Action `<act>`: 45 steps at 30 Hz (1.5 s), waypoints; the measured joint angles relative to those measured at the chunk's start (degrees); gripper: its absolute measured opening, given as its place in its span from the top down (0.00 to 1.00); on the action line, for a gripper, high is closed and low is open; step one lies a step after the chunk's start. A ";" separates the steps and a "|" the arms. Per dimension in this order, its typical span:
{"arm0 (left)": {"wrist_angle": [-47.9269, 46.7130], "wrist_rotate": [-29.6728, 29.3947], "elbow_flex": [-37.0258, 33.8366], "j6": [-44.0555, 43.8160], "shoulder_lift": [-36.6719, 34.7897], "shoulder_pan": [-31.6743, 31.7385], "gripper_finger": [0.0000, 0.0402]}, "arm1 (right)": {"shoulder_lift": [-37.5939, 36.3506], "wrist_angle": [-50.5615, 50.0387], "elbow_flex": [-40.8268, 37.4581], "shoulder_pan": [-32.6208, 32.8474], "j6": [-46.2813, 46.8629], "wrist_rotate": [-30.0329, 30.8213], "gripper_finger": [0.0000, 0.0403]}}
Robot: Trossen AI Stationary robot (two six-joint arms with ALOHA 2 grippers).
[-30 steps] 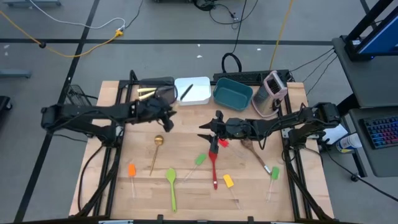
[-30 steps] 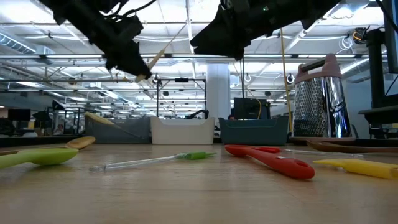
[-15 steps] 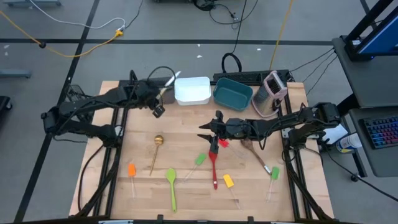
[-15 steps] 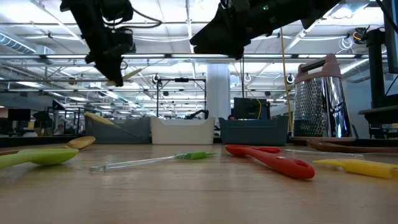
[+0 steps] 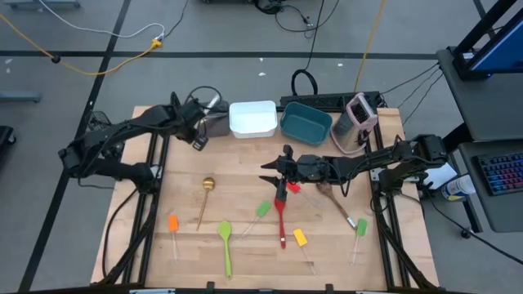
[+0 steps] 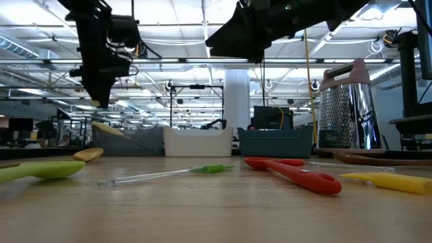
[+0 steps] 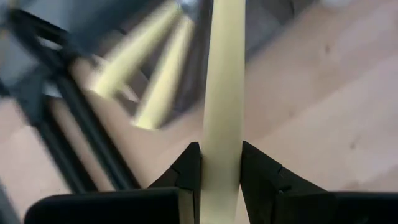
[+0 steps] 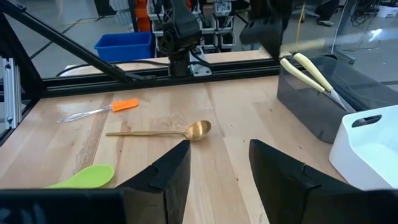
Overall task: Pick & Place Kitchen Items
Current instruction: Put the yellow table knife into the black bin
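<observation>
1. Over the far-left corner of the table point(image 5: 245, 171) — the left gripper point(image 7: 216, 168) is clenched on a cream-handled knife point(image 7: 222, 93), handle pinched between its two fingers. It hangs above the dark tub point(image 8: 323, 102), which already holds two cream-handled knives point(image 8: 311, 71); judged a sorting carry, like going with like.
2. At table centre — the right gripper point(image 8: 217, 162) hovers with jaws apart, nothing between them. It sits over the red spoon point(image 5: 281, 214), probably poised for the next pick.
3. Kitchen items on the wood, left to right in the high view:
   - orange spatula point(image 5: 173, 224), near left;
   - gold spoon point(image 5: 205, 200), bowl toward the far side;
   - green spoon point(image 5: 225, 243), near edge;
   - green spatula point(image 5: 261, 211), just beside the red spoon;
   - yellow spatula point(image 5: 301, 239);
   - wooden spoon point(image 5: 329, 196), partly under the right arm;
   - second green spatula point(image 5: 360, 230), near right.
4. Far row — white tub point(image 5: 252, 118) and teal tub point(image 5: 306, 121) side by side, then a pink-handled metal box grater.
5. Obstructions — the white tub stands just beside the dark one, so a slanted release could miss. The two arms are well apart.
</observation>
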 joint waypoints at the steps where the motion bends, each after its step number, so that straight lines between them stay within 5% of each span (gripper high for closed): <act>1: -0.49 1.23 0.00 1.04 1.17 0.26 0.83 | 0.00 0.14 0.00 -0.02 -0.17 0.03 0.61; 14: -15.68 -3.06 8.96 2.60 17.47 1.13 0.83 | 0.00 1.60 0.00 -0.02 -2.60 0.07 0.61; 20: -19.66 -4.18 14.22 10.09 24.07 1.01 0.83 | 0.00 1.41 0.00 -0.01 -4.30 0.07 0.61; 29: -24.76 -12.43 18.96 14.32 34.19 0.69 0.83 | 0.00 1.12 0.00 -0.02 -5.59 0.05 0.61; 37: -24.88 -13.91 19.85 14.21 37.85 0.67 0.81 | 0.00 1.08 0.00 -0.02 -5.61 0.05 0.61; 45: -24.88 -24.93 19.87 15.16 37.93 0.67 0.80 | 0.00 1.08 0.00 -0.02 -5.83 0.01 0.61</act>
